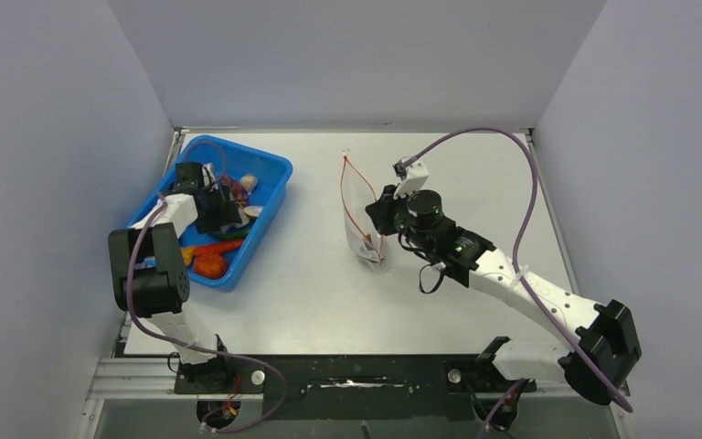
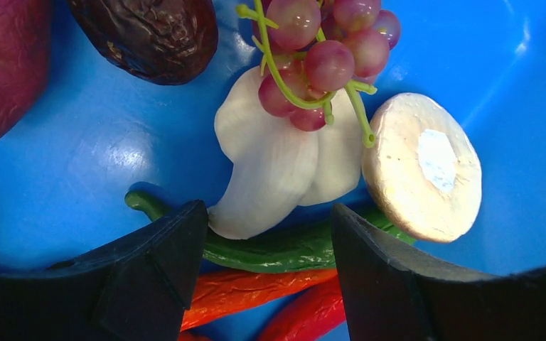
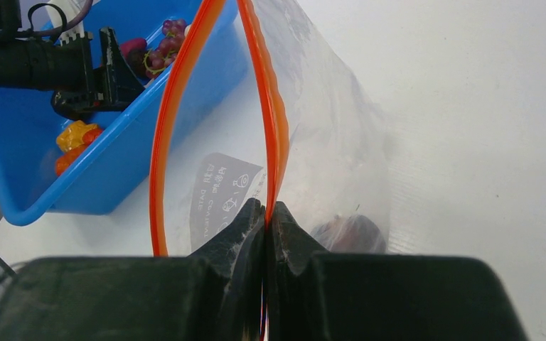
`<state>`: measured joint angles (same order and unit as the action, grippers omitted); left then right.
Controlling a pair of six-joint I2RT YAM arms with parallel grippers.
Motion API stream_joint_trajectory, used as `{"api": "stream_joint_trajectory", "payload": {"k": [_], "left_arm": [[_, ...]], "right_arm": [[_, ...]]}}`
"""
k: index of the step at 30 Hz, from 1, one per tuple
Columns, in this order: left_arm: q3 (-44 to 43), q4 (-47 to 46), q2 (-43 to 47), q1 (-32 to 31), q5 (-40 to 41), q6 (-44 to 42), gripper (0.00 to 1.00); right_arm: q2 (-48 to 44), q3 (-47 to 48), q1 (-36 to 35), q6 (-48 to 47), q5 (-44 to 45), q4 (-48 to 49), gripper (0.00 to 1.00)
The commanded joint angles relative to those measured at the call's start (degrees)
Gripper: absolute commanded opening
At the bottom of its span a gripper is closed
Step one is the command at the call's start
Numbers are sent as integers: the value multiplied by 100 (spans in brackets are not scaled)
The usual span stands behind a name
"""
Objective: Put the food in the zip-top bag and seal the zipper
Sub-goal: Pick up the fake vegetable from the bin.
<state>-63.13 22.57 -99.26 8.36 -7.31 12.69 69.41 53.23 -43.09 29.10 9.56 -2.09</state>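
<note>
My left gripper (image 1: 224, 203) is open and low inside the blue bin (image 1: 279, 169), over the food. In the left wrist view its fingers (image 2: 266, 213) straddle a white oyster mushroom (image 2: 277, 163) and a green chili (image 2: 277, 249), with red chilies (image 2: 249, 288) below. Purple grapes (image 2: 320, 50), a mushroom slice (image 2: 423, 167) and a dark date (image 2: 149, 32) lie beyond. My right gripper (image 1: 377, 212) is shut on the red zipper (image 3: 274, 121) of the clear zip-top bag (image 1: 358, 206), holding one lip up so the mouth gapes. A dark food piece (image 3: 352, 234) lies inside the bag.
The blue bin also shows in the right wrist view (image 3: 114, 163), left of the bag, with orange pieces (image 3: 75, 135) in it. A large purple-red piece (image 2: 0, 64) lies at the bin's left. Grey walls stand round the white table (image 1: 475, 174).
</note>
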Motion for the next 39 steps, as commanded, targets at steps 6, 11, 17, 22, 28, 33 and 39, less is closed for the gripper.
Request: {"api": "stream_joint_trajectory", "payload": {"k": [6,11,17,22,28,33,39], "left_arm": [[-515,-49,-298,32,47,-196,64],[-606,-68,-395,34,92,-211,62],[-558,-71,-418,31,64,-202,51],[-560,-10,-417,26,29,-182,35],[-494,72,-259,-5,88,-179,26],[-399,124,49,-55,173,-48,24],[-78,-97,713,-191,466,350,19]], "right_arm": [[-41,214,29,90,-103,406,0],[-24,204,29,130,-148,419,0],[-112,214,33,122,-133,398,0],[-183,206,31,122,-123,362,0],[-269,119,30,164,-113,345,0],[-318,155,31,166,-118,251,0],[-309,289,30,190,-64,38,0]]}}
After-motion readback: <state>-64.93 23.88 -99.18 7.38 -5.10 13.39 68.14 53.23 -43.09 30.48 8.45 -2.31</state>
